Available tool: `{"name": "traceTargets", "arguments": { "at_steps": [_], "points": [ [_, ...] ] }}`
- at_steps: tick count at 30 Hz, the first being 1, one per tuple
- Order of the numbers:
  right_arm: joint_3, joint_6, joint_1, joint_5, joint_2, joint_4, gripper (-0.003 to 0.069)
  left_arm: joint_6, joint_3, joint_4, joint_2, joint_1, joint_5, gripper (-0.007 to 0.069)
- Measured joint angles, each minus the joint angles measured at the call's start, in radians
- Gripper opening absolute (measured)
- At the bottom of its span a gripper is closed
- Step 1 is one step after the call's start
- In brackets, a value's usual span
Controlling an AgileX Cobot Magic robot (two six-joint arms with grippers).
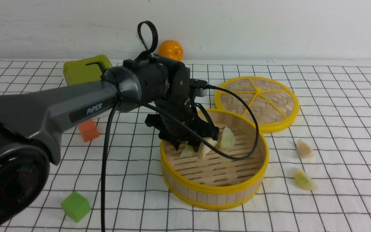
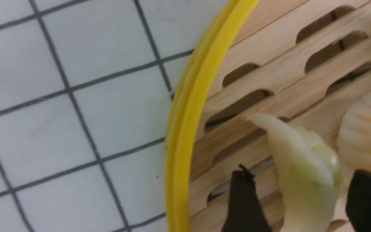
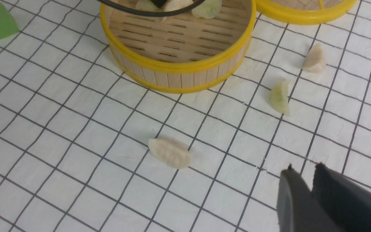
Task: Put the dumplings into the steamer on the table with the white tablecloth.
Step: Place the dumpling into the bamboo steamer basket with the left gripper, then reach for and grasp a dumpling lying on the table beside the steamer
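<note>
The left pincer point(image 2: 304, 175) stands released inside the steamer point(image 1: 214, 188), its jaws spread either side of a pale green dumpling point(image 2: 296, 161) on the slatted floor, beside two more dumplings point(image 1: 227, 138). The right pincer point(image 3: 304, 169) hangs clenched on nothing above the table point(image 1: 333, 209), where three other dumplings point(image 3: 169, 153) lie near the steamer.

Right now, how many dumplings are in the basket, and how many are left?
Half done. In the steamer: a pale green dumpling, a cream dumpling and a greener dumpling. The left gripper stands open around the pale green one. Left on the white tablecloth: a chunky cream dumpling, a green-tinted dumpling and a ridged cream dumpling.
</note>
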Motion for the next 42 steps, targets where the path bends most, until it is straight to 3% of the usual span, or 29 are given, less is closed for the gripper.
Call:
{"name": "traceTargets", "arguments": {
  "at_steps": [5, 9, 14, 16, 18, 21, 24, 31, 35, 42],
  "points": [
    [-0.011, -0.003, 0.0, 0.077, 0.068, 0.0, 0.0093, 0.035, -0.007, 0.025, -0.084, 0.001, 0.097, 0.0536],
    [-0.049, -0.069, 0.004, 0.131, 0.181, 0.024, 0.0093, 0.054, 0.003, 0.049, -0.246, 0.001, 0.185, 0.051],
    [-0.099, -0.153, 0.044, 0.141, 0.273, 0.088, 0.0057, 0.057, 0.172, 0.052, -0.463, 0.001, 0.207, 0.0391],
    [-0.118, -0.192, 0.085, 0.143, 0.318, 0.104, 0.0, 0.057, 0.331, 0.056, -0.596, 0.001, 0.183, 0.0295],
    [-0.126, -0.208, 0.11, 0.144, 0.343, 0.098, -0.0016, 0.053, 0.417, 0.058, -0.673, 0.001, 0.16, 0.0244],
    [-0.152, -0.219, 0.201, 0.148, 0.441, 0.031, -0.0022, 0.05, 0.679, 0.055, -0.858, 0.001, 0.117, 0.0085],
    [-0.172, -0.225, 0.261, 0.142, 0.529, -0.026, -0.0022, 0.05, 0.824, 0.039, -0.988, 0.001, 0.111, -0.0007],
    [-0.181, -0.352, 0.333, 0.1, 0.706, -0.063, 0.0003, 0.05, 1.042, -0.042, -1.248, 0.001, 0.1, -0.0013],
    [-0.181, -0.513, 0.338, 0.08, 0.82, -0.036, 0.0153, 0.05, 1.127, -0.091, -1.393, 0.001, 0.083, -0.0013],
    [-0.181, -0.671, 0.338, -0.021, 0.975, 0.007, 0.0429, 0.05, 1.192, -0.102, -1.489, 0.001, 0.08, -0.0013]
  ]
}}
